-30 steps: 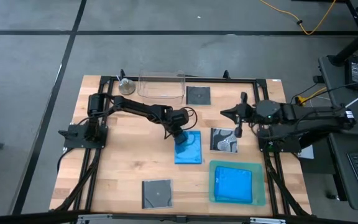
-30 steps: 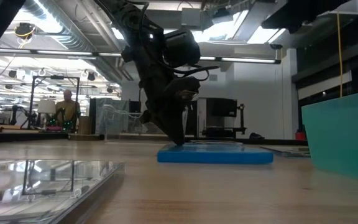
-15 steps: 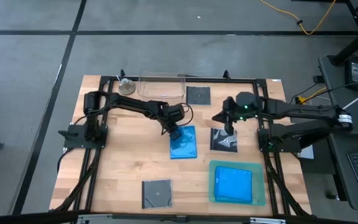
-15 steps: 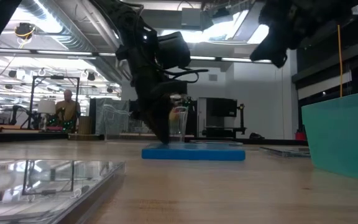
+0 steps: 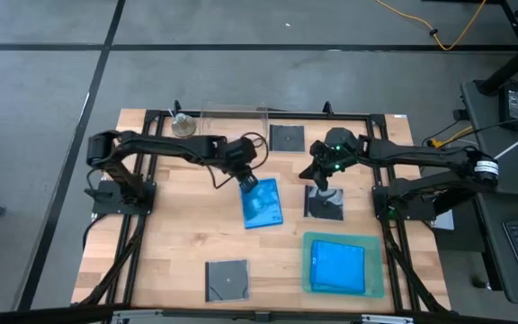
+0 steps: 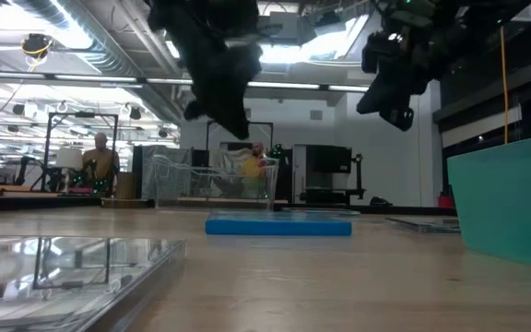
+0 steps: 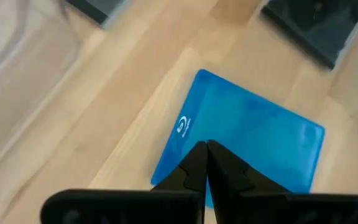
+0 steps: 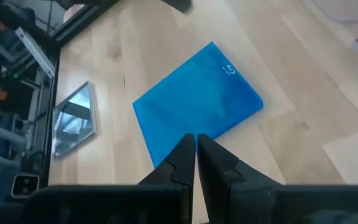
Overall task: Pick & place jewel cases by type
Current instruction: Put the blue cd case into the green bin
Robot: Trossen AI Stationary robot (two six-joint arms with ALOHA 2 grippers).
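While the blue case [image 5: 262, 203] lies flat, the left gripper [image 5: 246, 179] has lifted clear.

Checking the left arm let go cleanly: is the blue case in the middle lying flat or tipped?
Flat. The blue case lies level on the table; the left gripper hangs above it, shut, holding nothing.

two blue cases [image 5: 262, 203], three dark cases [image 5: 227, 279]

The left arm reaches across the table's middle, its left gripper [image 5: 246, 179] raised, fingers pressed together. The right arm stretches inward, its right gripper [image 5: 320, 179] raised too, fingers likewise closed.
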